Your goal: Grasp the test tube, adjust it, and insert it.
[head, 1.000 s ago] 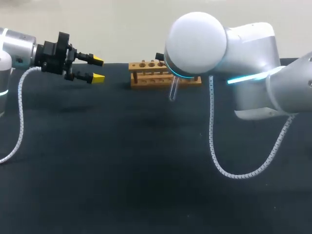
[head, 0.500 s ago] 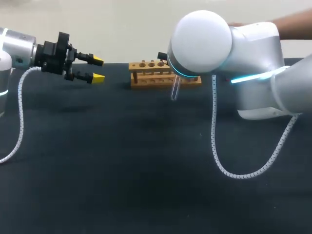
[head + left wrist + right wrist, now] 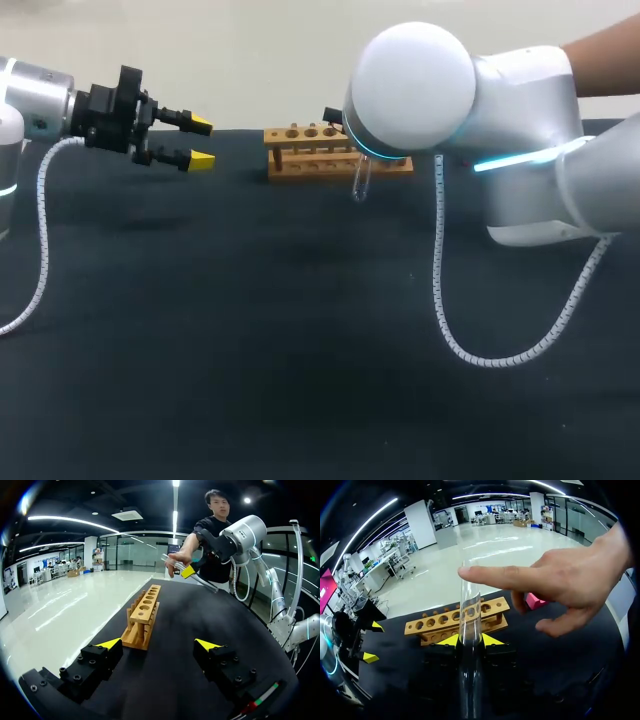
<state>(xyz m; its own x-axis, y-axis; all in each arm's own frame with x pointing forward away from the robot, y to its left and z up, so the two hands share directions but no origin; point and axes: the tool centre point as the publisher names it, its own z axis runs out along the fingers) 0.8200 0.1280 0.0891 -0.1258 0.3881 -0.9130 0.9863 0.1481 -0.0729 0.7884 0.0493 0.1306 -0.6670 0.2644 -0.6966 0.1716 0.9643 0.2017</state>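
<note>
A clear glass test tube [image 3: 470, 611] stands upright between the yellow tips of my right gripper [image 3: 470, 640], which is shut on it. A person's hand [image 3: 560, 582] reaches in, one fingertip touching the tube's upper end. In the head view the tube's rounded end [image 3: 361, 182] hangs below my right arm [image 3: 410, 90], just in front of the wooden rack [image 3: 305, 152]; the gripper itself is hidden there. The rack [image 3: 455, 621] with its row of holes lies ahead of the right gripper. My left gripper [image 3: 196, 142] stays open and empty at the table's far left, facing the rack [image 3: 142, 616].
The black table [image 3: 250, 330] stretches bare towards me. A small pink block [image 3: 535, 600] lies beside the rack's end, under the hand. White coiled cables [image 3: 440, 290] hang from both arms down to the table.
A person's arm has come in from the upper right and a finger now touches the tube. The tube has straightened and sits slightly higher. The left arm has not moved.
</note>
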